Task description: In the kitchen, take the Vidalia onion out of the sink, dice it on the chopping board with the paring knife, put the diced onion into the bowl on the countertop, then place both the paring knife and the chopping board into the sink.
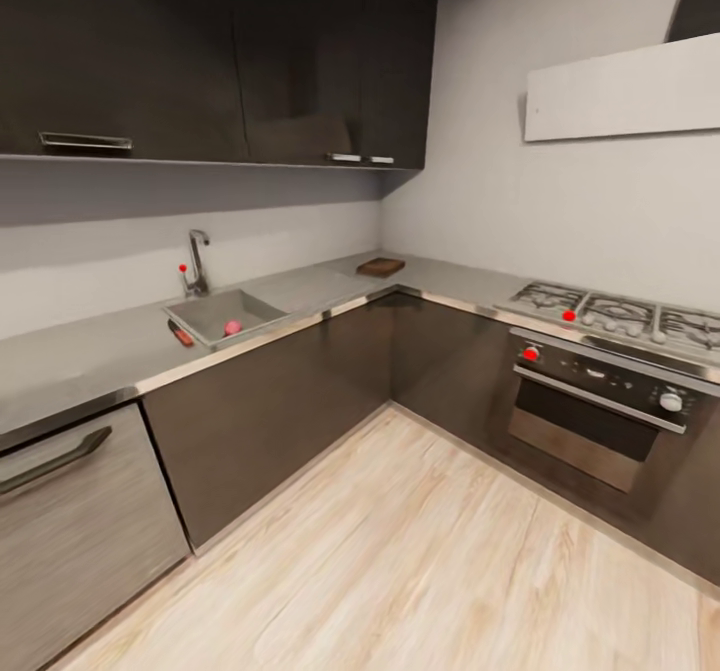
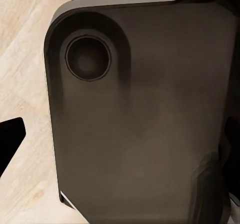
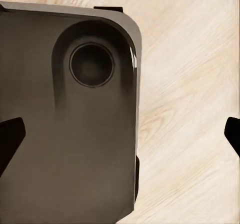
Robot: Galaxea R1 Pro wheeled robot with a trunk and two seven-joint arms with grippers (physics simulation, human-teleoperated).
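Across the kitchen, the steel sink [image 1: 212,313] is set into the grey countertop [image 1: 80,351], with its chrome faucet [image 1: 197,261] behind it. The pinkish Vidalia onion [image 1: 232,328] lies in the basin. At the sink's near left corner lies the paring knife [image 1: 180,334], red handle showing. The brown chopping board [image 1: 381,267] rests in the counter's far corner. The bowl is out of view. My left gripper [image 2: 120,139] and right gripper [image 3: 120,136] hang open and empty over my own dark base [image 2: 140,124] and the floor, far from the counter.
A gas stove [image 1: 610,313] with an oven [image 1: 600,406] below stands on the right. Dark cabinets [image 1: 280,401] run under the counter, and a grey drawer front [image 1: 75,511] is at the left. Pale wood floor [image 1: 420,551] lies between me and the counter.
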